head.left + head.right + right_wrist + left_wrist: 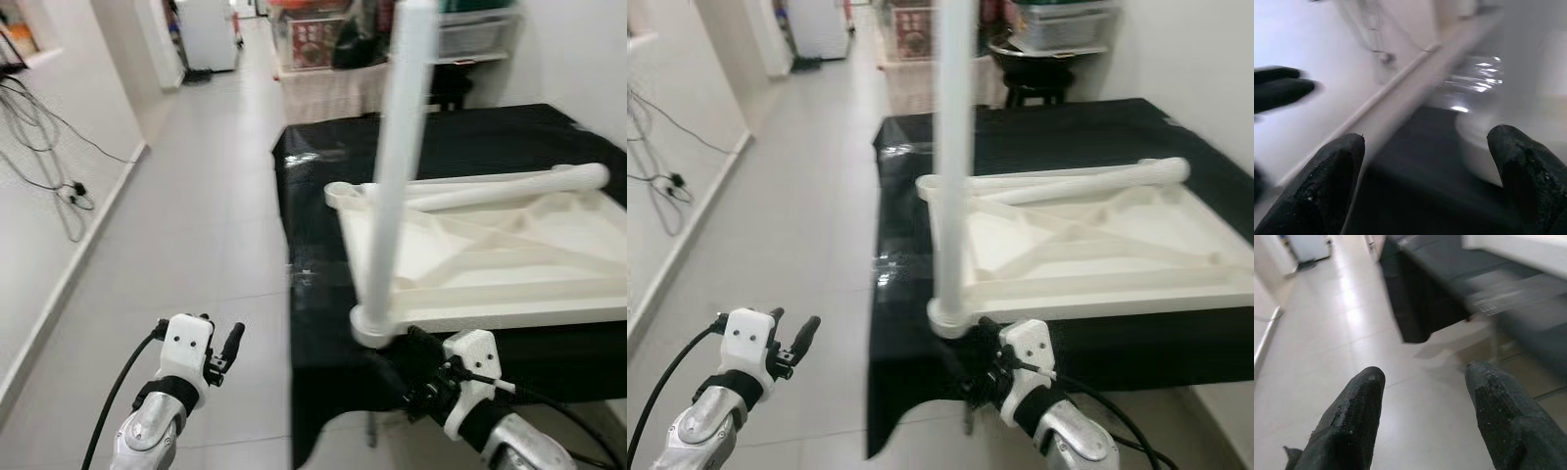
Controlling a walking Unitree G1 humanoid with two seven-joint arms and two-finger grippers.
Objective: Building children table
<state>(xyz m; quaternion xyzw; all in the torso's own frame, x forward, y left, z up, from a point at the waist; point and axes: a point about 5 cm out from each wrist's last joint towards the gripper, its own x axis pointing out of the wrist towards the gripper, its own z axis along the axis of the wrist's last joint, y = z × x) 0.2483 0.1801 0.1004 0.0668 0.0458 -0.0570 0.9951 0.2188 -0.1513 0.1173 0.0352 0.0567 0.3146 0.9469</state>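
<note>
We see the tabletop upside down on the black counter, one leg upright at its near corner. Our right gripper — released — sits just below it; a bump could topple the leg. Left gripper hangs released.

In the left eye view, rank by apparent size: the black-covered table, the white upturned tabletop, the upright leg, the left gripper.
1. Black-covered table
2. White upturned tabletop
3. Upright leg, though it looms near the camera
4. Left gripper
</note>
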